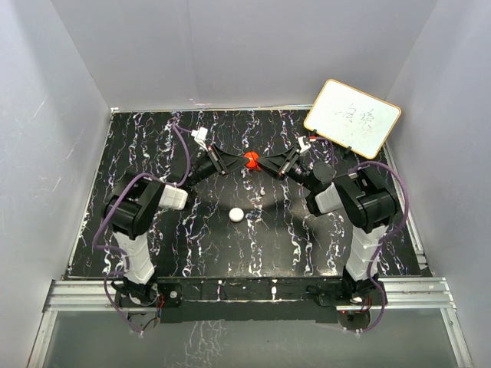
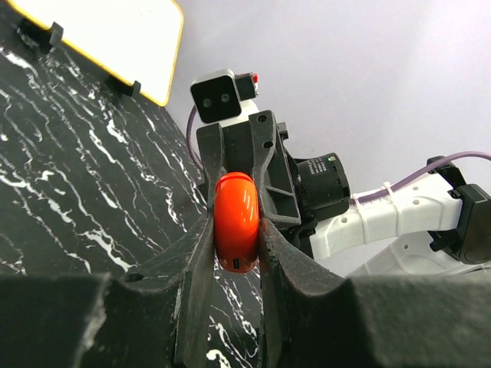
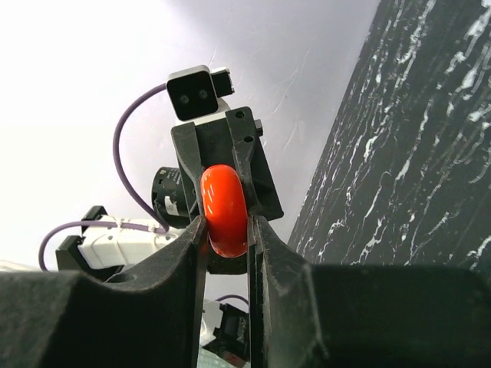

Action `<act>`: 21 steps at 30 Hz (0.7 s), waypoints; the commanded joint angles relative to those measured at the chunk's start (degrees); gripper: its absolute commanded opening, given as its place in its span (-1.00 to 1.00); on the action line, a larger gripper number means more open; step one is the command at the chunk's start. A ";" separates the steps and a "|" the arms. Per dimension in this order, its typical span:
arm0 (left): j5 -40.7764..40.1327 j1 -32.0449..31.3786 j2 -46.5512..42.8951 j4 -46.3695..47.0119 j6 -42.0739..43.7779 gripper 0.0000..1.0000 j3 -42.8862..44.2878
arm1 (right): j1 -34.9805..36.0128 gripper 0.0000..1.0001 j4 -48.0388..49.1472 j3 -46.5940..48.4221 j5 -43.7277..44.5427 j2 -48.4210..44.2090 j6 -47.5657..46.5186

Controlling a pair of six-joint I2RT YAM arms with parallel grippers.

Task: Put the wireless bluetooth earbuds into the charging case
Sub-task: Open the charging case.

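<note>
Hanging over the bench's far-middle zone, well clear of every edge, the red charging case (image 1: 251, 160) was clamped between the left gripper (image 2: 236, 247) and the right gripper (image 3: 228, 227). A white puck (image 1: 236, 214) lay mid-bench; a whiteboard (image 1: 352, 117) occupied the far right corner.

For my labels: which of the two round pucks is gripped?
The red round puck: it is held between the left gripper and right gripper; the white round puck lies on the table.
</note>
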 commanded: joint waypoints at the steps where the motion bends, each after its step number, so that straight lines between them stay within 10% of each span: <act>1: 4.00 -0.18 2.95 16.28 -5.40 -1.00 4.35 | -0.60 -0.80 18.08 2.12 -0.37 5.37 8.47; 21: 5.43 -0.14 1.71 16.35 -5.92 -1.00 11.76 | -0.79 -0.83 19.00 7.09 0.52 11.36 19.74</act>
